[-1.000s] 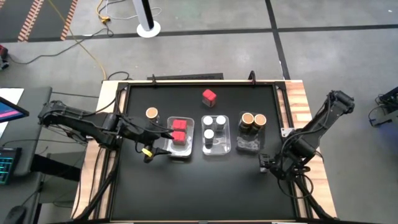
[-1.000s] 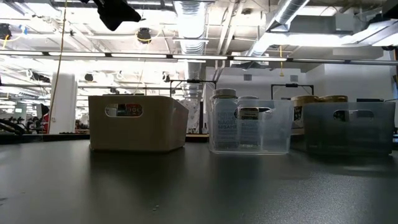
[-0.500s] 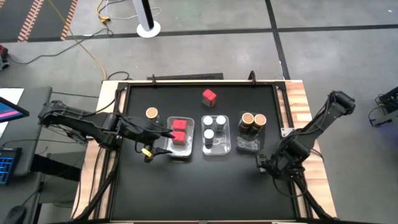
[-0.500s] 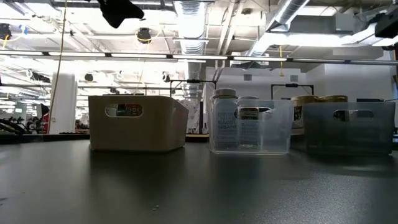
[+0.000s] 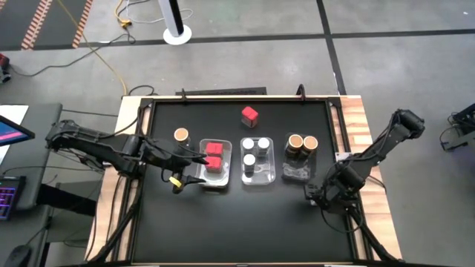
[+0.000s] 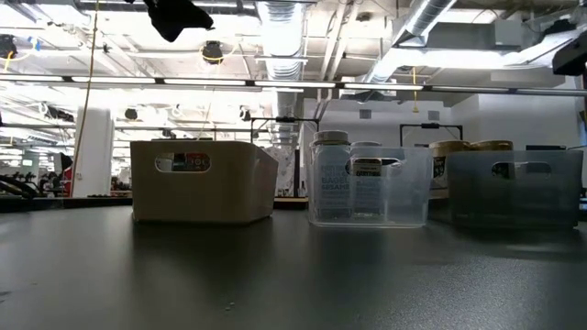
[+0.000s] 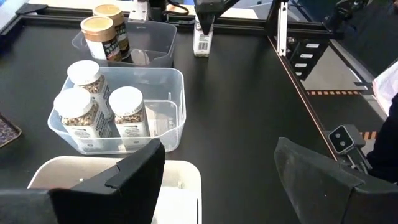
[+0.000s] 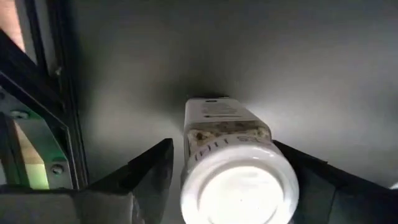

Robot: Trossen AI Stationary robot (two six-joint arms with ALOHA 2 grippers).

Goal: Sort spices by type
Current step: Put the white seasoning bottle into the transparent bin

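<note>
Your right gripper [image 8: 233, 180] straddles a white-lidded jar [image 8: 239, 186], jaws apart, seemingly not yet clamped; jar's long axis points toward twelve o'clock.

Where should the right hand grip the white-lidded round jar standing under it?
Come straight down from above and pinch the white-lidded round jar across its body, just under the lid. It stands upright with its lid facing the right hand, whose fingers flank it.

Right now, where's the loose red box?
In the high view, the red box sits alone near the table's far edge, behind the middle tray of white-lidded jars.
</note>
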